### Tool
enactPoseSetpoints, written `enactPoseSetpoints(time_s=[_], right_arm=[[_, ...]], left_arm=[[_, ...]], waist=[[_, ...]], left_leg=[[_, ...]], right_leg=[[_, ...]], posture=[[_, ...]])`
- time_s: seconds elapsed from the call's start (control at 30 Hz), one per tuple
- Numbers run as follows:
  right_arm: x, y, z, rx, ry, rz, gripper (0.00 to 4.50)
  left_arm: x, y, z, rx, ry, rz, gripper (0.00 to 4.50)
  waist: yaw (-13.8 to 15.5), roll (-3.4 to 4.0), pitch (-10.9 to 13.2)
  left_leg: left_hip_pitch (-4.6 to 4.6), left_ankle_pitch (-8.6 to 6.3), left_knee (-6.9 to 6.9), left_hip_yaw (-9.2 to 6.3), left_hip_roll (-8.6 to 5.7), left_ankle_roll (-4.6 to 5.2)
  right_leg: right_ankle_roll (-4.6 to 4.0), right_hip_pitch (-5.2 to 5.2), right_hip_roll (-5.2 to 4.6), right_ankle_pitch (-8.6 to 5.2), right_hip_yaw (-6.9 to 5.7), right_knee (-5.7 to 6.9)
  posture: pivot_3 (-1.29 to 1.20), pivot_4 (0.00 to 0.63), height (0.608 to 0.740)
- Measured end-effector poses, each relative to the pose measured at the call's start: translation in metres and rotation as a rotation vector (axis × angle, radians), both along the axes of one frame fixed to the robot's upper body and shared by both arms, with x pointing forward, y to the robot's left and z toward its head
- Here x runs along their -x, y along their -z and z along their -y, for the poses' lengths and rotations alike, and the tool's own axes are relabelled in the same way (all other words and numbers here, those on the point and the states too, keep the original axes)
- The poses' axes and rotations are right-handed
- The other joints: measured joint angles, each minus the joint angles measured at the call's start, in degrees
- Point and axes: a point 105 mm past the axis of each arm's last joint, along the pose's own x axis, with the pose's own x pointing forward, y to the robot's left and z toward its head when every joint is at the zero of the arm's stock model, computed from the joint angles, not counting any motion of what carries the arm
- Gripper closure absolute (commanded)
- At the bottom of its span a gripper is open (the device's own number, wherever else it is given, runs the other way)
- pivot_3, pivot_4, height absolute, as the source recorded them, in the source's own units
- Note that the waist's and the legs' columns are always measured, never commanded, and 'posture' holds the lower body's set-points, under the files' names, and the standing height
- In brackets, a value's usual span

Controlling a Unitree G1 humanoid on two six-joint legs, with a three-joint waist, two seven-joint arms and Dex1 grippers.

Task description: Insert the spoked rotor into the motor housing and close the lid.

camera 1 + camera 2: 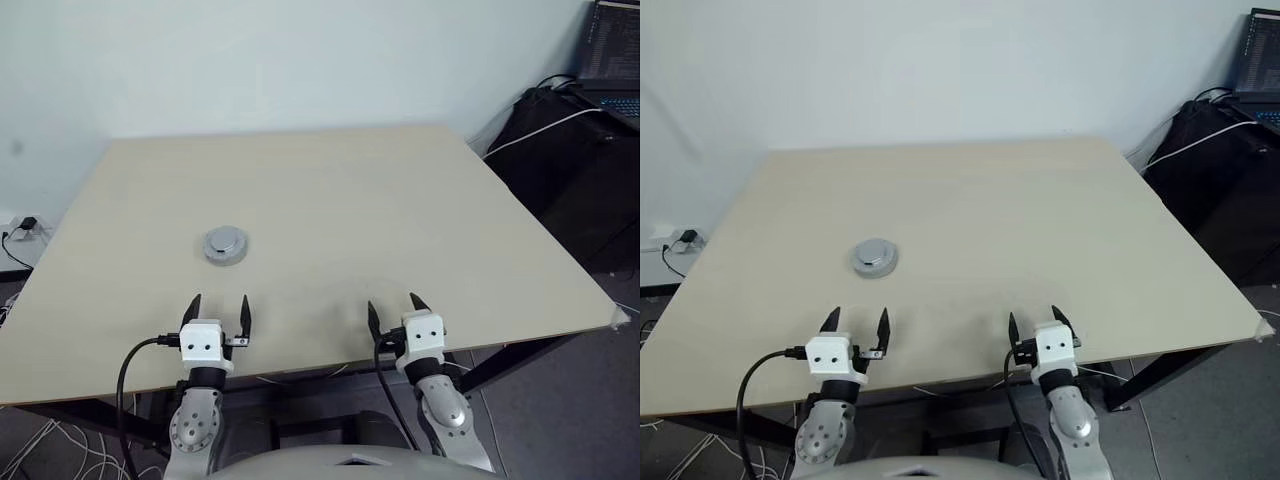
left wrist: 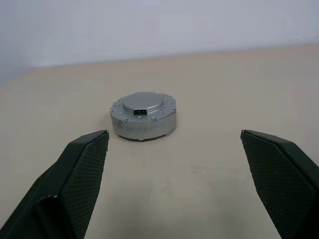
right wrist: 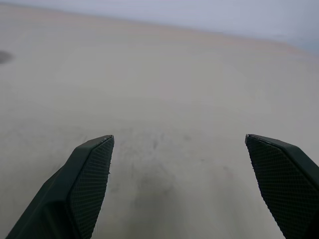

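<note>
1. Plainly, the assembly looked finished: one closed silver motor housing [image 2: 143, 116] sat on the counter [image 1: 420, 220], with the lid [image 2: 143, 102] seated flat on top of it.
2. Of the spoked rotor I could see nothing loose; I judged it was shut inside the housing, though the closed lid hid that from me.
3. My left pincer [image 1: 220, 312] hovered over the near edge of the counter, released and empty, fingers spread wide, pointing level toward the housing, which lay a little way ahead of it.
4. My right pincer [image 1: 395, 306] hung over the near edge further right, equally released and empty, with bare counter in front of it and the housing well apart to its left.
5. Neither pincer touched anything.
6. As for the step in hand, I took it to be the end of the job, both arms clear of the work.
7. Next, little seemed called for beyond keeping both pincers off the housing; if the lid proved unseated, a gentle press from above would do.
</note>
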Motion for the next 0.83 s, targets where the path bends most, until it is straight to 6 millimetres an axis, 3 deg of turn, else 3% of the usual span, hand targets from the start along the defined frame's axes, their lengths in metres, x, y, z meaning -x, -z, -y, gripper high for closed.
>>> enactPoseSetpoints(time_s=[0.83], right_arm=[[-0.0025, -0.0034, -0.0004, 0.001, 0.002, 0.001, 0.00]], left_arm=[[-0.0057, -0.0038, 0.0076, 0.012, 0.007, -0.005, 0.01]], waist=[[0.00, 0.05, -0.05]], left_leg=[[0.06, 0.00, 0.05, -0.01, -0.06, 0.00]], right_leg=[[0.00, 0.04, 0.02, 0.00, 0.01, 0.07]], posture=[[0.00, 0.000, 0.740]])
